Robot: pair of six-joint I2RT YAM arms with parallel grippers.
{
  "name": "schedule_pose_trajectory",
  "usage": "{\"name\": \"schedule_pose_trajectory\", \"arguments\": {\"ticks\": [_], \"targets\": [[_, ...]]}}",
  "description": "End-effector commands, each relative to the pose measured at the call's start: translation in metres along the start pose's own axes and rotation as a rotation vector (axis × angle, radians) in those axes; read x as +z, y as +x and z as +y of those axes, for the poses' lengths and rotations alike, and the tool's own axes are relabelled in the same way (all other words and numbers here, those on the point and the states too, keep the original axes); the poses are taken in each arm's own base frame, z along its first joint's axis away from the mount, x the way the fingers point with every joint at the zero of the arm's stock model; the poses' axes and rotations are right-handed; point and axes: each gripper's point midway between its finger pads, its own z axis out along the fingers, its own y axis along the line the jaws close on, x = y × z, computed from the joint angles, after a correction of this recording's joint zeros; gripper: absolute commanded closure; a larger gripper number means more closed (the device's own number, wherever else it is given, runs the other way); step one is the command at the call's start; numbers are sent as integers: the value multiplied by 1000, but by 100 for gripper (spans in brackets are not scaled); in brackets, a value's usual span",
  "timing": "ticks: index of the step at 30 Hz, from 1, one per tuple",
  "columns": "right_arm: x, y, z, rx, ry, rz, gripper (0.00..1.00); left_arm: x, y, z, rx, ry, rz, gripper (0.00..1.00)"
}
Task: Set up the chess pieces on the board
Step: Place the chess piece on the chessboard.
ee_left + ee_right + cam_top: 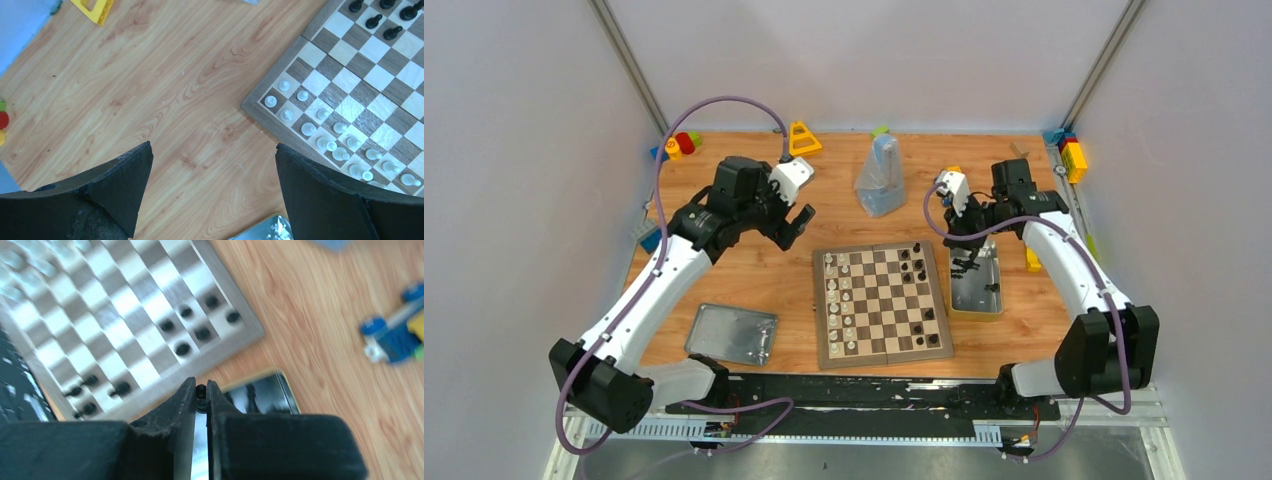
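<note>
The wooden chessboard point(882, 302) lies mid-table. Cream-white pieces point(836, 300) stand in two columns on its left side and also show in the left wrist view point(325, 144). Several black pieces point(916, 266) stand on its right side, blurred in the right wrist view point(183, 348). My left gripper point(798, 228) is open and empty above bare table, left of the board's far left corner point(252, 107). My right gripper point(965, 262) hangs over the silver tin point(976, 283), shut on a small black chess piece point(201, 392) held between its fingertips.
The tin's lid point(733, 333) lies at the front left, its corner in the left wrist view point(262, 231). A clear bag point(880, 178) stands behind the board. Toy blocks sit at the back left point(680, 144), back middle point(803, 139) and right edge point(1072, 156).
</note>
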Motion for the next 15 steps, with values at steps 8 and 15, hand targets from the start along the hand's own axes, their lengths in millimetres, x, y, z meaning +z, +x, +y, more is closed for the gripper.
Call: {"name": "schedule_pose_trajectory", "arguments": {"ticks": [8, 15], "targets": [[48, -83, 88, -36, -357, -471, 99, -26, -66, 16, 31, -46, -227, 0], [96, -75, 132, -3, -445, -449, 100, -20, -64, 14, 18, -32, -224, 0]]}}
